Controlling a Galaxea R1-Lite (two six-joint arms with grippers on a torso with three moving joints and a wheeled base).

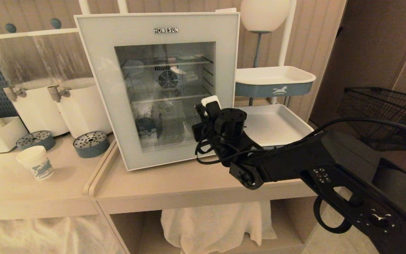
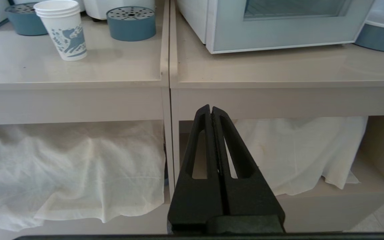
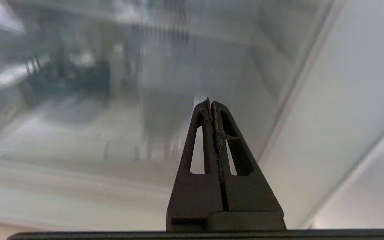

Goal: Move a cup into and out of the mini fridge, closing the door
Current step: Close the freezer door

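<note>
Right gripper (image 3: 212,103), fingers pressed together and empty, points at the door (image 1: 153,91) glass near its right edge; mini fridge (image 1: 220,11) directly ahead.

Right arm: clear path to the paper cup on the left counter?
Probably not easily. The right pincer is shut against the door; the paper cup stands far left, though nothing blocks it.

The fridge (image 1: 157,88) stands on the right counter (image 1: 174,183), its door (image 1: 100,88) facing forward. A cup (image 1: 36,162) sits on the left counter (image 1: 19,190), before two dispensers (image 1: 48,88). A tray (image 1: 277,123) lies right of the fridge. The right gripper (image 3: 212,106) is before the door's glass.
</note>
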